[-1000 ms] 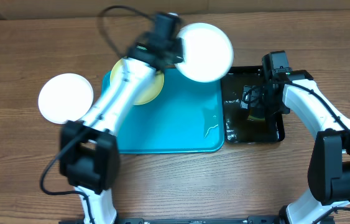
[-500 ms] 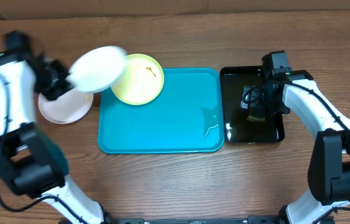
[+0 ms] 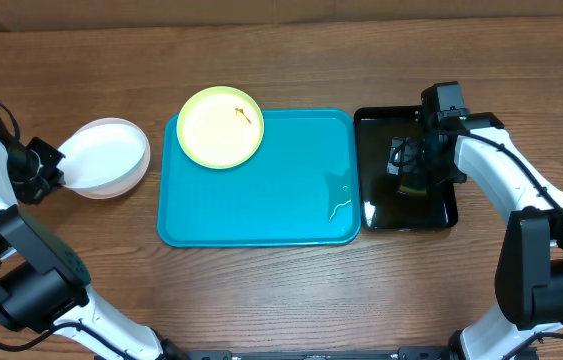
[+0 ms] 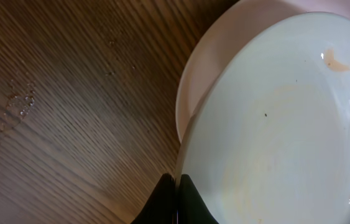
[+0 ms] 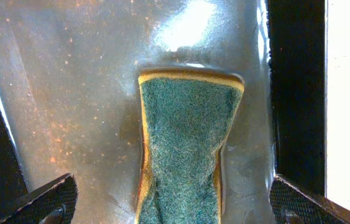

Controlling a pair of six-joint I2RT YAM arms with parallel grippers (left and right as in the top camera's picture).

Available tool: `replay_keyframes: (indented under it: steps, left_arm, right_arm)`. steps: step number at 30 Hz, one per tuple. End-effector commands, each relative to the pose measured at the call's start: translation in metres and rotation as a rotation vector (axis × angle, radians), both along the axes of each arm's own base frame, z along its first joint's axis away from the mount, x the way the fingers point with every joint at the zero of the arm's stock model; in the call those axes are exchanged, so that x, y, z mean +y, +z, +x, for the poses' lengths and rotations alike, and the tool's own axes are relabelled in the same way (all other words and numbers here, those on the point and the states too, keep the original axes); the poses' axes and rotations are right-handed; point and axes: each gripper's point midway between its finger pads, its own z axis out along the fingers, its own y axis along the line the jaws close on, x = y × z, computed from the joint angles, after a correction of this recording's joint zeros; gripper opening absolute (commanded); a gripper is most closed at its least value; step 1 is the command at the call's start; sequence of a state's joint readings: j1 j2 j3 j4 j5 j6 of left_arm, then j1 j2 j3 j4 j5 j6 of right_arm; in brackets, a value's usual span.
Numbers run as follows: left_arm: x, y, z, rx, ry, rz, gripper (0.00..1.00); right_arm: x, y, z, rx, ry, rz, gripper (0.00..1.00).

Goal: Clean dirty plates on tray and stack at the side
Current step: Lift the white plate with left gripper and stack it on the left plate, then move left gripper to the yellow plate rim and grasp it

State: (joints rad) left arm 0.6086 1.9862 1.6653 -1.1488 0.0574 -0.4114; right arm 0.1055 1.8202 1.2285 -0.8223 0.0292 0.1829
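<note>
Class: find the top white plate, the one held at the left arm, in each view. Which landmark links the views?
Overhead: the top white plate sits far left, beside the tray, its rim pinched by the left end effector.
Left wrist: it fills the right side.
Right wrist: not in it.
Shared landmark: the lower plate beneath it.

- Three plates stood in view: an upper white plate (image 3: 99, 152), a lower white plate (image 3: 135, 178) and one yellow-green plate (image 3: 221, 127).
- Two trays lay on the bench: one turquoise tray (image 3: 261, 205) and one black tray (image 3: 381, 200).
- One sponge (image 5: 186, 143) was there.
</note>
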Motion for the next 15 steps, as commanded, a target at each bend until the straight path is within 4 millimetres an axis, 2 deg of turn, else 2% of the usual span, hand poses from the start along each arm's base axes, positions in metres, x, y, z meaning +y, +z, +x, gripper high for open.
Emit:
replay_keyframes:
  steps: [1,4,6,8,9,10,11,15]
  left_arm:
    - [0.003,0.007,-0.004,0.009,-0.025,0.053,0.04]
    - [0.004,0.007,-0.001,-0.006,-0.026,0.056,0.05]
    - [0.003,0.007,0.001,-0.014,-0.027,0.053,0.1]
    - [0.003,0.007,0.003,-0.024,-0.028,0.049,0.23]
    - [0.001,0.008,0.004,-0.031,-0.03,0.039,0.46]
    - [-0.002,0.008,0.006,-0.042,-0.036,0.022,0.63]
    - [-0.006,0.008,0.008,-0.056,-0.051,-0.001,0.74]
    - [-0.036,0.016,0.025,-0.175,-0.17,-0.149,0.79]
  right_arm:
    - [0.002,0.006,0.001,-0.02,0.005,0.006,1.0]
    - [0.002,0.006,0.001,-0.02,0.005,0.006,1.0]
    - [0.002,0.006,0.001,-0.02,0.005,0.006,1.0]
    - [0.002,0.006,0.001,-0.02,0.005,0.006,1.0]
    - [0.002,0.006,0.001,-0.02,0.005,0.007,1.0]
    - [0.002,0.006,0.001,-0.02,0.005,0.006,1.0]
    - [0.002,0.006,0.001,-0.02,0.005,0.007,1.0]
    - [0.002,0.006,0.001,-0.02,0.005,0.006,1.0]
